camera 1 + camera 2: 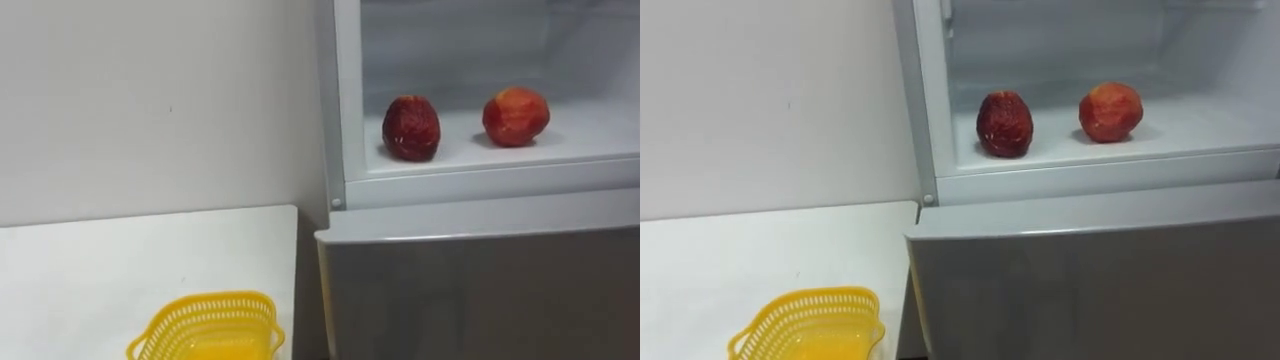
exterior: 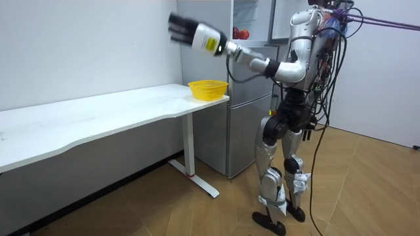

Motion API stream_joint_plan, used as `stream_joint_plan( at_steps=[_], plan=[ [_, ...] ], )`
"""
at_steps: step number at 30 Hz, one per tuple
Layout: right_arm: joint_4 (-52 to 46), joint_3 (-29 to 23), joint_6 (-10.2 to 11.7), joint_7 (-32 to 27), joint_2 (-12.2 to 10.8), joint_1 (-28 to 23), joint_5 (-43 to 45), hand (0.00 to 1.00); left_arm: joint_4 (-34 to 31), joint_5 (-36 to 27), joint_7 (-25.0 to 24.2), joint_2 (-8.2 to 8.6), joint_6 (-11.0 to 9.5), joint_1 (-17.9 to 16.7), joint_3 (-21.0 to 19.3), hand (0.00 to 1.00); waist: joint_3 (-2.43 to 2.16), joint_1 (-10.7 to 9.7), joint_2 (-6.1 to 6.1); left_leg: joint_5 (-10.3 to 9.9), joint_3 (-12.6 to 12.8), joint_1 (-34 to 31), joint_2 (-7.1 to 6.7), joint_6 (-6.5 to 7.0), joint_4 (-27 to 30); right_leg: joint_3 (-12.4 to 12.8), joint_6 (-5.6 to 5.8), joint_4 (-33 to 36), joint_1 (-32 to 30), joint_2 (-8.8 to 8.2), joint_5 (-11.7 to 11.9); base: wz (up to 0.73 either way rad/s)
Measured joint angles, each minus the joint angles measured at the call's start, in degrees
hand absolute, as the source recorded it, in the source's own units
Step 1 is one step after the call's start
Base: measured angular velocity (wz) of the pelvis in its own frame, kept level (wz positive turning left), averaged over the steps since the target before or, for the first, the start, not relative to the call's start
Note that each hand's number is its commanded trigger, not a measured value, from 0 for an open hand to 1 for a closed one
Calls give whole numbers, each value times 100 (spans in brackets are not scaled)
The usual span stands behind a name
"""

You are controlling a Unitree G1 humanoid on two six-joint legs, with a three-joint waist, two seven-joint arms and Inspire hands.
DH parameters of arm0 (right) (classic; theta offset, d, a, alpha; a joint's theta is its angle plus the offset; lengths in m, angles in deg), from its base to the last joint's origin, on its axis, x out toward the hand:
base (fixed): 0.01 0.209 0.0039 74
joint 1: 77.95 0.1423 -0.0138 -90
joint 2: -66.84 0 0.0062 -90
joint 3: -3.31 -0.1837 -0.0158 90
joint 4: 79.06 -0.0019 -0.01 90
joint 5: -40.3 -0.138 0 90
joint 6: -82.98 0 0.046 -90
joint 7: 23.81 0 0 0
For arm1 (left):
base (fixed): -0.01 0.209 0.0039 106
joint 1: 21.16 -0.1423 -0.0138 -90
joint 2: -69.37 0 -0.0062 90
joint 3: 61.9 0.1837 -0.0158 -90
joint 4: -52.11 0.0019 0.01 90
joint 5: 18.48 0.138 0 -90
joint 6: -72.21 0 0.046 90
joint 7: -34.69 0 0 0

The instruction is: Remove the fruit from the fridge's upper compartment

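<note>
Item, nearest: yellow plastic basket (image 1: pixel 200 299), lower left of the eye views, standing at the corner of a white table (image 1: pixel 120 260), nothing visible inside. Item: closed grey lower fridge door (image 1: pixel 480 290), lower right, just beside the table edge. Item: upper fridge compartment, upper right, already open, its white shelf (image 1: pixel 590 130) exposed. On the shelf, apart from each other: one dark red fruit (image 1: pixel 411 128) near the front left, one orange-red fruit (image 1: pixel 516 116) further right and slightly deeper. Item, room view: robot standing before the fridge, its left hand (image 2: pixel 180 29) raised high at upper left of that frame, above the table and well away from the shelf; too blurred to tell whether its fingers are straight or curled. Progress, as judged: compartment opened; reach, grasp and removal of a fruit all remain, probably with the basket as destination.
</note>
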Motion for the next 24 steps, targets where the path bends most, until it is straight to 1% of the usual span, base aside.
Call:
stream_joint_plan(
  at_steps=[1, 2, 3, 4, 5, 6, 7, 8, 10, 12, 14, 16, 18, 19, 20, 21, 24],
  plan=[
    [-22, 7, -33, 1, -1, -4, 3, 0, 473, -61, 144, 5, -3, -7, 9, 0, -1, 3, -17, 0, -3, 9, -2, 0, -20, -4, 4, 1, 0, -1, -3, 0],
    [-22, 6, -42, 1, -1, 2, -6, 0, 747, -58, 184, 6, -12, -16, 20, 0, -1, 18, -24, 0, -4, 10, -2, 0, -27, -5, 4, 0, 1, -1, -3, 0],
    [-37, 8, -81, -7, -1, 7, -7, 0, 1326, -117, 261, 11, 4, -35, 38, 0, -2, 27, -31, 0, -5, 8, -4, 0, -28, -13, 4, -5, 2, -5, -3, 0],
    [-47, 18, -108, -14, -11, 5, -7, 0, 1872, -297, 375, 53, 31, -32, 60, 0, 4, 27, -41, -5, -11, 1, -4, -3, -26, -21, 4, -5, -4, -5, -3, 0],
    [-46, 29, -132, -17, -18, 4, -8, 0, 2135, -378, 414, 71, 33, -30, 85, 0, 7, 28, -49, -6, -16, -4, -4, -4, -25, -27, 4, -4, -7, -6, -3, 0],
    [-48, 39, -163, -25, -43, 4, 3, 0, 2607, -536, 504, 139, 37, -35, 133, 0, 7, 45, -65, -11, -21, -19, -3, -8, -26, -19, 4, 10, -30, -3, -3, 0],
    [-52, 58, -196, -26, -70, 2, 13, 0, 3019, -692, 597, 209, 36, -43, 200, 0, -11, 41, -83, -12, -42, -22, -8, -9, -33, -11, 5, 8, -30, 0, -4, 0],
    [-52, 58, -224, -20, -89, 5, 22, 0, 3240, -748, 628, 225, 38, -45, 251, 0, -12, 36, -105, -12, -64, -22, -11, -9, -34, -16, 5, 3, -23, 1, -4, 3],
    [-75, 52, -294, 25, -153, 46, 39, 0, 3966, -1016, 699, 301, 50, -134, 467, 0, -23, 46, -192, -13, -74, -18, -12, -9, -35, -46, 5, -12, -3, 1, -3, 2],
    [-136, 47, -298, 34, -164, 43, 52, 0, 4369, -1200, 726, 414, 77, -151, 570, 0, -16, 35, -216, -29, -91, -36, -9, -2, -11, -102, 8, -10, -1, -5, 3, 3],
    [-196, 43, -365, 37, -169, 17, 50, 0, 4765, -1272, 716, 441, 141, -153, 691, 0, -21, 44, -205, -41, -114, -41, -8, 1, -3, -147, 13, -2, 12, -13, 8, 3],
    [-251, 42, -386, 37, -183, 18, 53, 0, 5467, -1134, 676, 444, 158, -138, 699, 0, -31, 55, -147, -44, -108, 21, -5, -1, -13, -150, 14, 3, 68, -12, 9, -2],
    [-248, 44, -404, 30, -177, 5, 53, 0, 6006, -915, 586, 473, 236, -163, 724, 0, -22, 35, -100, -53, -111, 75, -1, -5, -12, -158, 14, 10, 107, -11, 9, -2],
    [-247, 50, -410, 26, -173, 23, 53, 0, 6184, -852, 568, 479, 245, -193, 838, 0, -6, 37, -82, -53, -121, 72, -2, -4, -9, -166, 14, 23, 113, -12, 8, 0],
    [-236, 48, -411, 24, -170, 36, 53, 0, 6268, -791, 554, 488, 249, -199, 882, 0, -1, 36, -66, -53, -123, 62, -2, -4, -8, -166, 14, 30, 115, -13, 8, 0],
    [-223, 49, -408, 24, -163, 50, 56, 0, 6391, -682, 498, 514, 258, -211, 921, 0, 3, 27, -42, -53, -129, 62, -2, -4, -5, -165, 13, 44, 116, -17, 8, 0],
    [-148, 51, -408, 46, -157, 103, 104, 0, 6622, -491, 319, 518, 275, -194, 943, 0, 5, 6, -46, -48, -130, 64, -4, -9, -4, -162, -1, 44, 113, -52, -5, 0]
  ],
)
